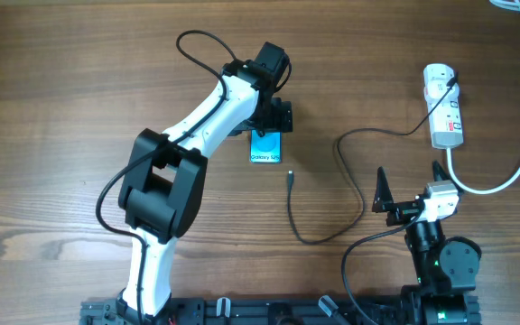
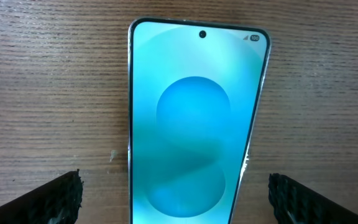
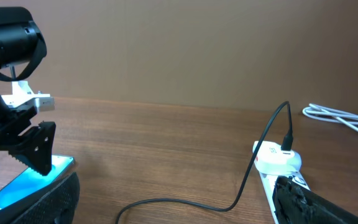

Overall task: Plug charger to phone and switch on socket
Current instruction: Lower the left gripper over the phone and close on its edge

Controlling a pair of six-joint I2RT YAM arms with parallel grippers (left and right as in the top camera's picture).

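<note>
Overhead view: the left arm reaches over the bench [image 1: 61,108] to the phone; the right arm is folded back near its base.
Left tool [image 1: 269,119]: jaws spread wide, gripping nothing, straddling the phone [image 1: 266,149].
Left wrist view: the left tool [image 2: 179,199] has a pad on either side of the phone [image 2: 194,124], and neither touches it.
Edges: bare bench shows between each pad and the phone's long pale rims, with more room on the left side.
Phone: flat, cyan screen up, with the "Galaxy S25" end sticking out from under the tool towards the robot.
Charger [image 1: 314,242]: loops loosely over the bench to the right of the phone.
Connector tip [image 1: 291,178]: lies just right of the phone's lettered end, apart from it, with open wood all round.
Socket [image 1: 445,108]: well to the right of the phone, black plug in it, white cord [image 1: 490,190] trailing off.
Right tool [image 1: 411,185]: jaws apart and empty, between the phone and the socket but nearer the robot.
Right wrist view: the phone [image 3: 23,183] is at the left and the socket [image 3: 278,158] at the right, with the black charger cable on the bench between.
</note>
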